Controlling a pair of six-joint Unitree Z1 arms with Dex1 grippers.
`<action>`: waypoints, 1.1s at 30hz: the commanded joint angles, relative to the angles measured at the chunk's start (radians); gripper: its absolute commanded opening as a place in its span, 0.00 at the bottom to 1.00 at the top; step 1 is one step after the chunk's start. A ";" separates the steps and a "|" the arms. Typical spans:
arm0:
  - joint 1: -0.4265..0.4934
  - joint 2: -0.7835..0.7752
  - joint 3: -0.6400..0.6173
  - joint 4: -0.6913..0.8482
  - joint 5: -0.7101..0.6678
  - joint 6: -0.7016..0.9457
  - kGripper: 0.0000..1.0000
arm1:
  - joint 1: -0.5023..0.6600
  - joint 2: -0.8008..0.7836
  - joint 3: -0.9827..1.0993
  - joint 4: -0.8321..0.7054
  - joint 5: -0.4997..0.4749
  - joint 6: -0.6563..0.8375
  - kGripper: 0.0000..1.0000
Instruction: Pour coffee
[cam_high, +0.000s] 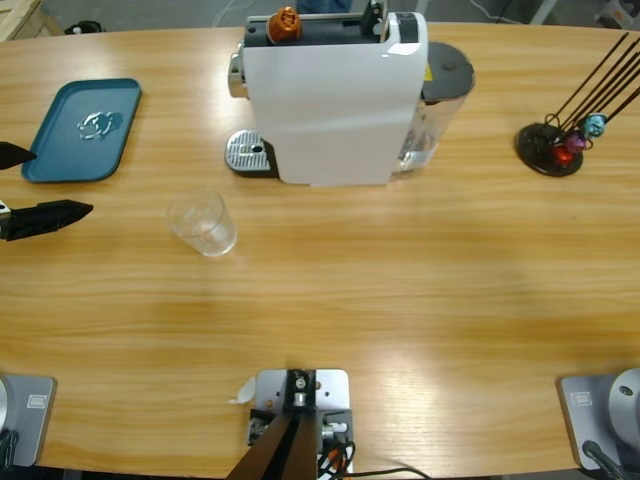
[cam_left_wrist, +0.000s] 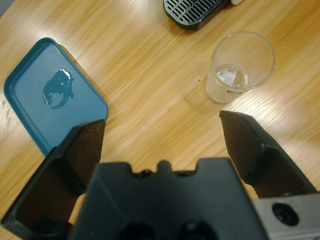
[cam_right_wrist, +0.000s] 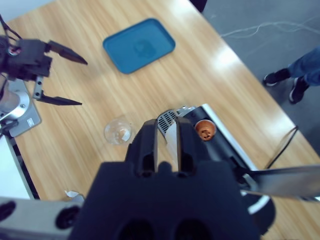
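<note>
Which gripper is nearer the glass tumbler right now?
Left. The left gripper hovers open beside the tumbler, by the blue tray. The right gripper is high above the table, shut.

A big white coffee machine (cam_high: 330, 100) stands at 12 o'clock on the wooden bench (cam_high: 400, 290). A shiny orange capsule (cam_high: 284, 22) sits on top of it. A black stand (cam_high: 549, 149) with little colored capsules is at 2 o'clock.

We saw only the tips of the left end effector (cam_high: 28, 187) at the high view's edge, its arm cut off. The coffee machine (cam_high: 330, 95) hid the surface behind it. Whether the tumbler (cam_high: 203, 223) held liquid stayed unclear.
</note>
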 joint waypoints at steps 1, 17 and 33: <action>-0.008 0.003 0.041 -0.020 -0.017 -0.009 1.00 | -0.034 0.135 0.011 0.009 0.032 0.020 0.13; -0.008 0.013 0.057 -0.030 -0.017 -0.014 1.00 | -0.154 0.132 0.097 0.000 0.122 0.172 0.46; -0.008 0.023 0.059 -0.046 -0.016 -0.015 1.00 | -0.155 0.202 0.083 -0.012 0.095 0.173 0.45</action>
